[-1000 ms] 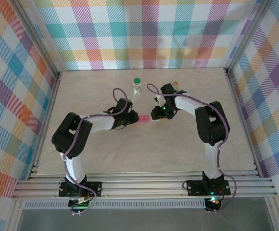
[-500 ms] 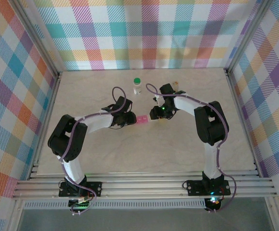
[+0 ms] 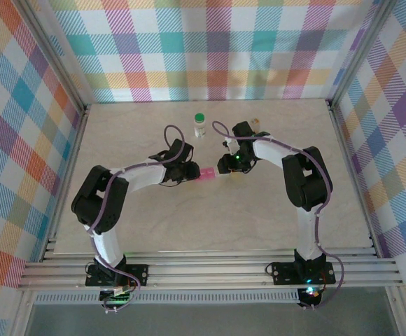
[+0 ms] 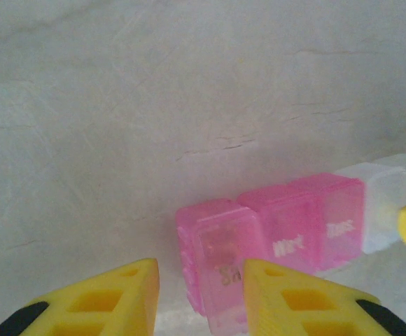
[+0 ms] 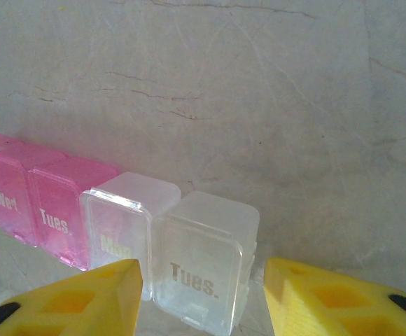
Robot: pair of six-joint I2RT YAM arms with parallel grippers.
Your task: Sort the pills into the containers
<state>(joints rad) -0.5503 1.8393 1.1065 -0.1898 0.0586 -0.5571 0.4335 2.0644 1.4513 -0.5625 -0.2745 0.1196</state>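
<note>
The containers are a flat pill-box strip [image 3: 210, 172] lying mid-table between my two grippers, pink on the left and clear on the right. In the left wrist view its pink end compartment [image 4: 220, 252] lies between the yellow fingers of my open left gripper [image 4: 199, 301], close against the right finger [image 4: 294, 301]. In the right wrist view the clear end compartment marked "Tues." [image 5: 203, 262] sits between the spread fingers of my open right gripper [image 5: 203, 308]. From above, the left gripper [image 3: 193, 170] and right gripper [image 3: 225, 168] stand at opposite ends of the strip. No loose pills are visible.
A small bottle with a green cap [image 3: 199, 124] stands upright behind the strip. A second small pale bottle [image 3: 257, 122] stands beside the right arm. Checked walls close in the table [image 3: 189, 224] on three sides.
The left gripper opened wider at the pink end of the strip, and its elbow swung outward. The right gripper and strip have hardly moved.
</note>
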